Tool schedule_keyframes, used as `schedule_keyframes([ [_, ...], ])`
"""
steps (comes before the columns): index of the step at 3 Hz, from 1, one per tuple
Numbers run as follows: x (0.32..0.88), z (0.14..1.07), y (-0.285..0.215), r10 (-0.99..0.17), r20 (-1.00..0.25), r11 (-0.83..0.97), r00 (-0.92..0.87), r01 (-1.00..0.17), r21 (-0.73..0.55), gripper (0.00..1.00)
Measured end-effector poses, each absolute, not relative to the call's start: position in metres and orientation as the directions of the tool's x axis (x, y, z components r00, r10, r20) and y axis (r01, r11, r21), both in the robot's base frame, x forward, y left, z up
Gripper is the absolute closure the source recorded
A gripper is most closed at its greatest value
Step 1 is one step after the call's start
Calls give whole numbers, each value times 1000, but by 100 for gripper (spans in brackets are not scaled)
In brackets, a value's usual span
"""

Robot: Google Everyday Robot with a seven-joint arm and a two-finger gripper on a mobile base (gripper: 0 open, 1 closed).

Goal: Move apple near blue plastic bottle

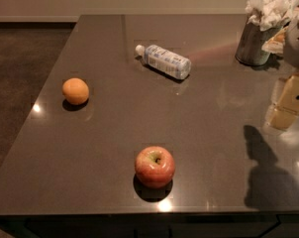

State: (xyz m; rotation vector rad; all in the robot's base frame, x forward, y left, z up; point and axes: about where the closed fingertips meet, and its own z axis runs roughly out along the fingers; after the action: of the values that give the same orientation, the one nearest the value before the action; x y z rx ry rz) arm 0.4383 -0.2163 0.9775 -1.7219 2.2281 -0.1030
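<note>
The apple [155,166] is red with a yellow-green patch around its stem dimple. It sits upright near the front edge of the dark table [115,133]. The blue plastic bottle [164,61] lies on its side toward the back middle, white cap pointing left. My gripper [287,105] is at the right edge of the view, above the table. It is well to the right of the apple and to the right of and nearer than the bottle. It holds nothing that I can see.
An orange fruit [75,91] sits at the left of the table. A metal cup stuffed with white napkins [261,33] stands at the back right. The table's left edge drops to a dark floor [21,73].
</note>
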Motion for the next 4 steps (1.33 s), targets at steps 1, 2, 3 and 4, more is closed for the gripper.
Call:
schedule_keyframes([
  [1,438,978,-216,-953,-208,270,-221,-930,-251,0],
  [2,432,970,-206,-952,-227,255,-204,-941,-225,0],
  [3,412,953,-177,-951,-274,199,-140,-959,-201,0],
  [4,391,925,-141,-939,-337,131,-66,-976,-173,0],
])
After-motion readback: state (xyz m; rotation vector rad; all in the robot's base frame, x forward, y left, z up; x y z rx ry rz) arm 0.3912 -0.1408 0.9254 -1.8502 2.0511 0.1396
